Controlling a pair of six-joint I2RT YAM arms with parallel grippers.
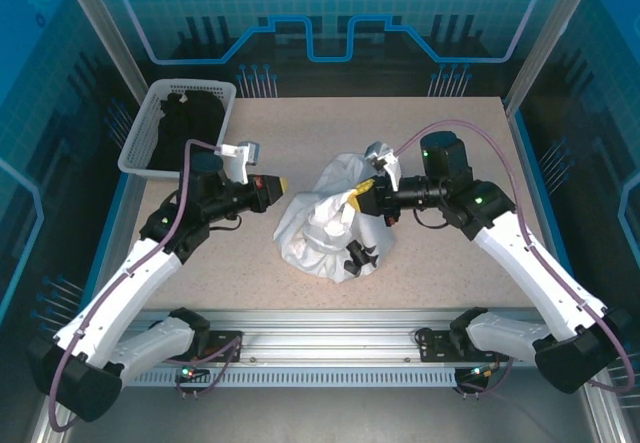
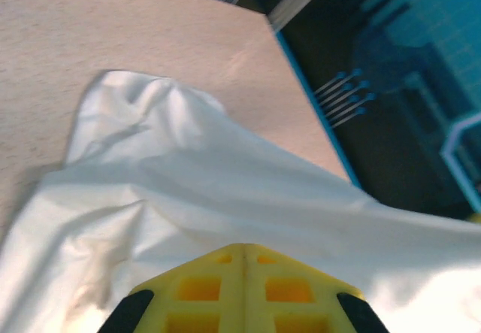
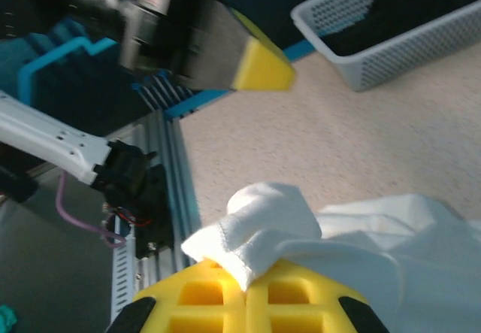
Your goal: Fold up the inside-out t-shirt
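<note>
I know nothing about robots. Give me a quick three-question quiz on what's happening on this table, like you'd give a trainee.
1. True or false: the shirt lies flat and smooth on the table.
2. The right gripper is: A. open, B. shut on the shirt, C. shut on nothing.
3. Fill in: the basket holds a ___ garment.

Key: 1. False, it is bunched in a heap. 2. B. 3. black.
</note>
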